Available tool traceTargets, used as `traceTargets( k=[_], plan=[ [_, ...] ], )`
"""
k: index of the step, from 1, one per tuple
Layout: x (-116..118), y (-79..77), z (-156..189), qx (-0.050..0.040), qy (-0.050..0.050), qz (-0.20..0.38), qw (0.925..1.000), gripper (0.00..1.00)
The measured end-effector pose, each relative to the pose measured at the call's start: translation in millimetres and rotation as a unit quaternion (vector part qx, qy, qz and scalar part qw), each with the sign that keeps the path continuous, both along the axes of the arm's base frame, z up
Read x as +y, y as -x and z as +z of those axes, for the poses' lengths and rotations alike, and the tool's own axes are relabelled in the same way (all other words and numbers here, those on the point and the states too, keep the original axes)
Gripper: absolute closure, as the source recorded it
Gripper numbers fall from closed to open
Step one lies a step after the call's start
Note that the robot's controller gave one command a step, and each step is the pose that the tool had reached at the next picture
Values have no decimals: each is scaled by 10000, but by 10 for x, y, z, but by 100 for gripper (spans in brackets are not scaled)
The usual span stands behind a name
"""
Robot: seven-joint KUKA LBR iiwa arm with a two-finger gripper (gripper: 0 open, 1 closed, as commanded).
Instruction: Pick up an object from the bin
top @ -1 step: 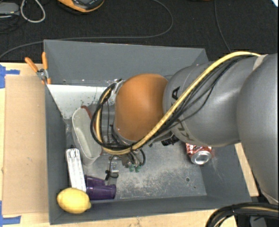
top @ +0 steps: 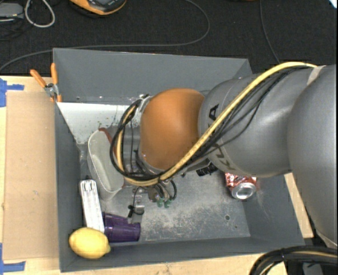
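Nearest the camera, in the front left corner of the bin [top: 175, 248], lies a yellow lemon [top: 89, 243]. Just to its right a purple cup [top: 123, 228] lies on its side. A flat white bar [top: 89, 204] runs along the left wall, its near end close to both. The gripper [top: 136, 208] hangs low just behind the purple cup, over bare scuffed floor to the right of the cup, away from the bar. I judge the cup to be the thing closest to hand, though nothing shows inside the gripper, and whether it is released or clenched I cannot tell, since the tool sits in shadow under the orange cover [top: 169, 128] and its cable loops [top: 123, 153]. Further back and to the right, well apart from all this, sits a crushed red can [top: 240, 187]. Behind the white bar a translucent tub [top: 102, 162] leans toward the left wall, with the cable loops right against it. The plain risk is a closure on nothing, because the tool looks to be beside the cup and not around it. A descent from here could also clip the cup's curved side and roll it toward the lemon or the front wall, where there is little room to work. A sideways correction might drag the cables across the tub and tip it, or nudge the bar.
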State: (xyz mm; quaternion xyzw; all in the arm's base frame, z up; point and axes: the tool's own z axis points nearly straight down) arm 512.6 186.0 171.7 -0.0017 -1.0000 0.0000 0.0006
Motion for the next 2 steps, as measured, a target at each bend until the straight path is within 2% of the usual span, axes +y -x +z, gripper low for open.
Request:
traceTargets(
  k=[1,2],
  plan=[
    [37,67,-171,-29,-7,-45,10000,0],
    [108,387,-594,-13,0,-1522,9883,0]
  ],
)
